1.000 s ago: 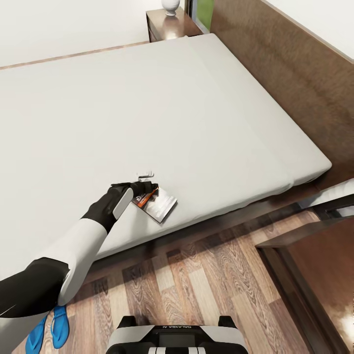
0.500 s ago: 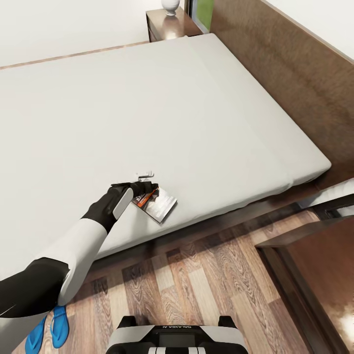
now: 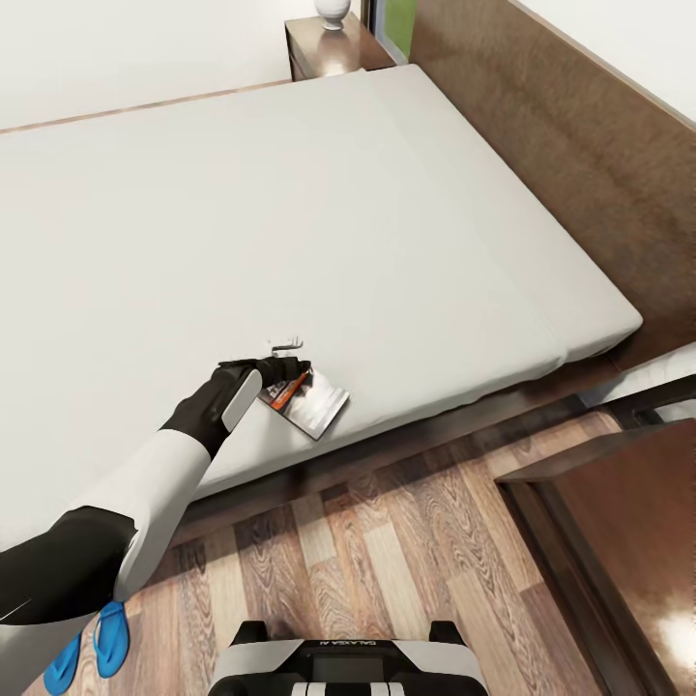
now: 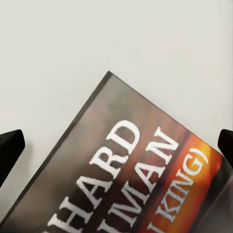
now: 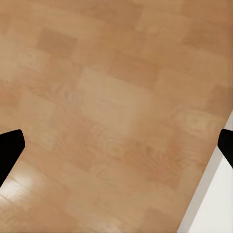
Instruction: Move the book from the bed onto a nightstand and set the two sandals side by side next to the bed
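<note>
The book (image 3: 311, 403) lies on the light-grey mattress of the bed (image 3: 319, 213), close to its near edge. Its dark cover has an orange band and white lettering (image 4: 131, 179). My left gripper (image 3: 290, 372) is at the book's far-left end. In the left wrist view the left gripper (image 4: 116, 145) is open, with its black fingertips (image 4: 9, 150) wide apart on either side of the cover. The two blue sandals (image 3: 109, 638) lie side by side on the wood floor beside my left arm. My right gripper (image 5: 116, 145) hangs open over bare floor planks.
One dark nightstand (image 3: 329, 53) with a white vase (image 3: 333, 12) stands at the bed's far corner by the headboard (image 3: 580, 145). A second nightstand (image 3: 619, 541) with a glossy top is at the near right. My base (image 3: 348, 662) stands on the plank floor (image 3: 387, 551).
The whole head view has shifted slightly, so the camera moved. The left gripper and the book hold the same place in the picture.
</note>
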`<state>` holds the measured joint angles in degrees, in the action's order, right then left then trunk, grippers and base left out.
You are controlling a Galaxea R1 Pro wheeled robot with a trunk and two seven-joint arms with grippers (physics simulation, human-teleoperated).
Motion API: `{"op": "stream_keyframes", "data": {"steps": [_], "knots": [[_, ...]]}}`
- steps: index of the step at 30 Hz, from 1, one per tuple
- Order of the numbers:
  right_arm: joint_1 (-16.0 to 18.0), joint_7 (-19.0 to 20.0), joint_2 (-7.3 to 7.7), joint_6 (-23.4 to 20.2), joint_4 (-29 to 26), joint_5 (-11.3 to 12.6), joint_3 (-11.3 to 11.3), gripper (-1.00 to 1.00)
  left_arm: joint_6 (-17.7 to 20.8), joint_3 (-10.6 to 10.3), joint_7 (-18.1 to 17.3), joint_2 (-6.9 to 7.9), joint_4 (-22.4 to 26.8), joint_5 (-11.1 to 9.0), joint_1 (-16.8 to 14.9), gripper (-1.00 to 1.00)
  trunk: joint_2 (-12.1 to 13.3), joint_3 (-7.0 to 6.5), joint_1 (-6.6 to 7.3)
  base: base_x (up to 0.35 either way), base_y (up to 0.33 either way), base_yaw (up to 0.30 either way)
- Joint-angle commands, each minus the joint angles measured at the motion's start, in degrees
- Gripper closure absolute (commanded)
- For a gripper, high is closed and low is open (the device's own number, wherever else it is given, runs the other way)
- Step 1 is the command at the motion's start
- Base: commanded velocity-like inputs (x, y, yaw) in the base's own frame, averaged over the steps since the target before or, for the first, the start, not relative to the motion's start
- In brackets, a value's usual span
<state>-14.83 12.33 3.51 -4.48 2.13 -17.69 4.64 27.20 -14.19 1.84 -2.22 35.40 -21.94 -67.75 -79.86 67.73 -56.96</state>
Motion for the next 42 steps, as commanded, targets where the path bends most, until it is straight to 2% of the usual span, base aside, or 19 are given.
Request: {"op": "stream_keyframes", "data": {"steps": [1, 42], "knots": [[-0.03, 0.22, 0.01, -0.18, -0.11, 0.07, 0.45, -1.0, 0.4, -0.14, 0.28, 0.02, -2.35, -1.0, 0.02, -1.0, -0.02, 0.02, -0.01, -0.009, -0.018, 0.0], [-0.02, 0.24, 0.01, -0.18, -0.11, 0.02, 0.42, -1.0, 0.31, -0.14, 0.27, 0.0, -2.35, -0.98, 0.01, -1.0, -0.02, 0.02, -0.01, -0.029, -0.002, 0.0]]}}
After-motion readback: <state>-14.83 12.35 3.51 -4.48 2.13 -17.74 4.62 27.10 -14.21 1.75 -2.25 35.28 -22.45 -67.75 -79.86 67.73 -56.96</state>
